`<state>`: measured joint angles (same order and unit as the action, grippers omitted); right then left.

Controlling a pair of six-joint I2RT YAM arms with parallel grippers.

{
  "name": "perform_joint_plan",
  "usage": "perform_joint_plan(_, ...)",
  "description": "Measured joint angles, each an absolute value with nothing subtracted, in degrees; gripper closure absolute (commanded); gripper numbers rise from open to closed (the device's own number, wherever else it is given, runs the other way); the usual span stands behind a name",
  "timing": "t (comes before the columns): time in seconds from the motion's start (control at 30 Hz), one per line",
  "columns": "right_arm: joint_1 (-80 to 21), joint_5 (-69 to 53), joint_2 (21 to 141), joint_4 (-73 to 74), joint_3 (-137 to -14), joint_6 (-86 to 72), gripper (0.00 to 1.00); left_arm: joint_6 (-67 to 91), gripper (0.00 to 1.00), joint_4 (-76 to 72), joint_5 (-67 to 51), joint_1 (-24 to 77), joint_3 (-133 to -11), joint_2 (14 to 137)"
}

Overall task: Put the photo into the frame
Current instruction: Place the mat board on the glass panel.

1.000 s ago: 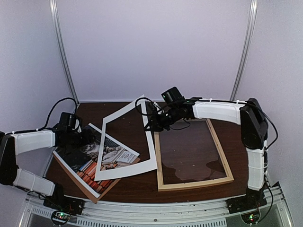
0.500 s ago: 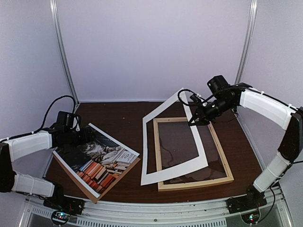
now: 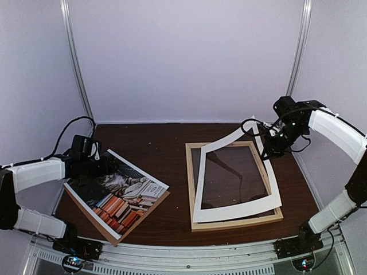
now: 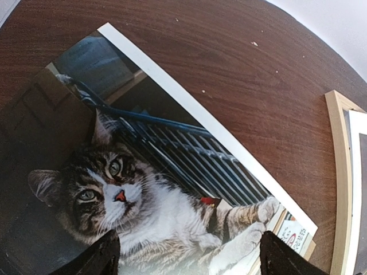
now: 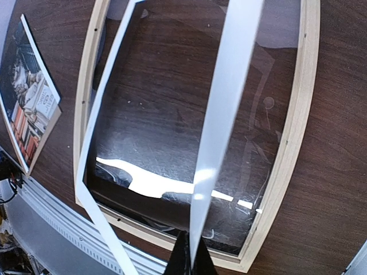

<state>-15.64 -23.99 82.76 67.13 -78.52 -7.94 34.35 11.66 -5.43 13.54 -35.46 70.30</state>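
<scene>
None of the main job is done yet: the photo [image 3: 117,189] lies face up on the brown backing board [image 3: 117,239], well to the left of the frame [image 3: 190,177]. My left gripper [image 4: 192,258] hangs just over the print, fingertips [image 4: 103,258] spread wide, gripping nothing. My right gripper [image 5: 189,260] is pinched tight on the white mat [image 3: 238,212], holding it tilted over the frame, its near edge seemingly on the frame's near rail. I judge the mat seats first, then the photo goes across
</scene>
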Motion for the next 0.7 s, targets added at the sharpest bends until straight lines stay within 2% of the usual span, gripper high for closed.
perform_joint_plan(0.33,-15.2,-20.8,90.5,67.6,-78.6,-4.2,1.00,34.3,0.15,11.7,-5.4,15.0,-36.3,70.7)
perform_joint_plan(0.7,-13.1,-20.3,92.9,63.6,-78.7,-6.2,1.00,34.3,0.14,11.7,-5.4,16.4,-38.1,73.1)
